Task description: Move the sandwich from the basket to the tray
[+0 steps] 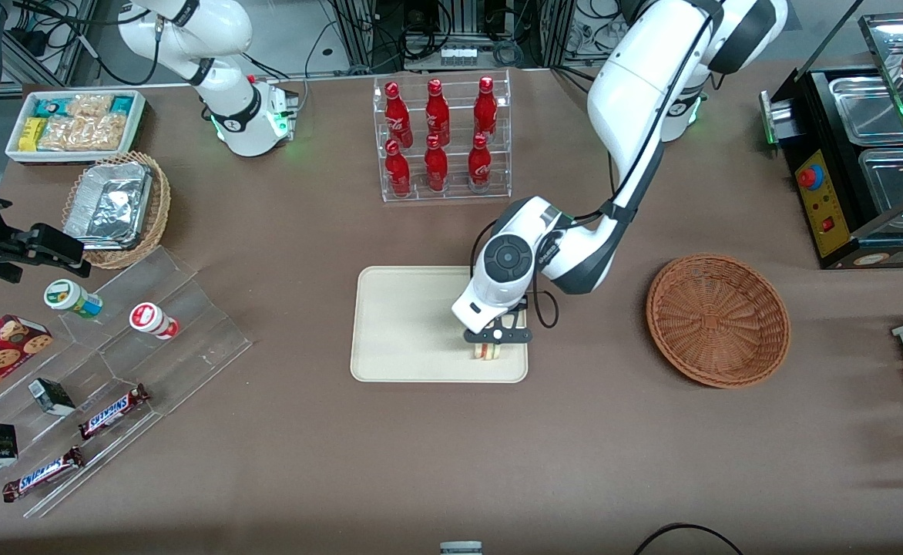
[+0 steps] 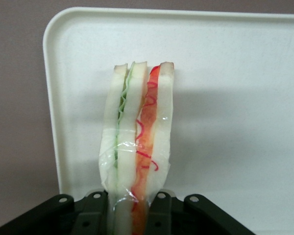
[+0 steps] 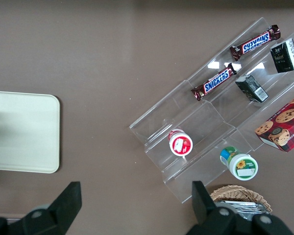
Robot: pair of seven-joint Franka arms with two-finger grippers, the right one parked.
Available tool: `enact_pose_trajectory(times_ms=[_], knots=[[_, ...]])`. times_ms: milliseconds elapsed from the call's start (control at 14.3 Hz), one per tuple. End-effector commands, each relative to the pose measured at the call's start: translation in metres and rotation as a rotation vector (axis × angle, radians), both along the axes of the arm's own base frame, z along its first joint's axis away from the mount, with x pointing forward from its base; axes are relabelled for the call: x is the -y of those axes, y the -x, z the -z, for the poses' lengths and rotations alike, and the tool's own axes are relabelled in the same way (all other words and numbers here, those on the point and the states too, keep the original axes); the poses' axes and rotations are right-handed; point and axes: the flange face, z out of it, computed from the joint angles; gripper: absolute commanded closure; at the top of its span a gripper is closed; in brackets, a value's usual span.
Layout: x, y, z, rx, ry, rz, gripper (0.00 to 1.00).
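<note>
My left gripper (image 1: 489, 345) is shut on the sandwich (image 1: 487, 352), a plastic-wrapped wedge of white bread with red and green filling. It hangs low over the cream tray (image 1: 397, 324), at the tray's corner nearest the front camera and toward the working arm's end. In the left wrist view the sandwich (image 2: 137, 127) stands on edge between the black fingers (image 2: 95, 211) of the gripper (image 2: 130, 208), with the tray (image 2: 235, 98) under it. I cannot tell whether it touches the tray. The reddish-brown basket (image 1: 718, 320) sits empty toward the working arm's end.
A clear rack of red bottles (image 1: 440, 139) stands farther from the front camera than the tray. Toward the parked arm's end are a stepped acrylic shelf with snacks (image 1: 112, 370), a tan basket of foil containers (image 1: 116, 208) and a white snack bin (image 1: 74, 123). A black appliance (image 1: 860, 154) stands past the reddish-brown basket.
</note>
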Motion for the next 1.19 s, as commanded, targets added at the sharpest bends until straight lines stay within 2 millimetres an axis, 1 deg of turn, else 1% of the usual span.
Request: enact_pose_trajectory(times_ms=[0, 70, 279, 558, 628, 698, 767, 837, 907, 977, 1047, 1116], knots=[[0.015, 0.0, 0.0, 0.001, 0.015, -0.032, 0.78], [0.015, 0.001, 0.002, -0.002, 0.009, -0.061, 0.78], [0.014, 0.001, 0.003, 0.006, 0.001, -0.008, 0.76], [0.016, 0.003, 0.005, 0.006, 0.0, 0.007, 0.74], [0.015, 0.003, 0.007, 0.004, -0.002, 0.007, 0.67], [0.016, 0.003, 0.007, 0.005, -0.001, 0.006, 0.51], [0.015, 0.002, 0.007, 0.006, -0.003, 0.005, 0.39], [0.015, 0.002, 0.006, 0.006, -0.003, -0.001, 0.23], [0.014, 0.001, 0.003, 0.012, -0.007, -0.008, 0.04], [0.015, -0.001, -0.007, 0.028, -0.008, -0.012, 0.0], [0.009, -0.006, -0.022, 0.045, -0.013, -0.026, 0.0], [0.002, -0.008, -0.042, 0.045, -0.024, -0.027, 0.0]])
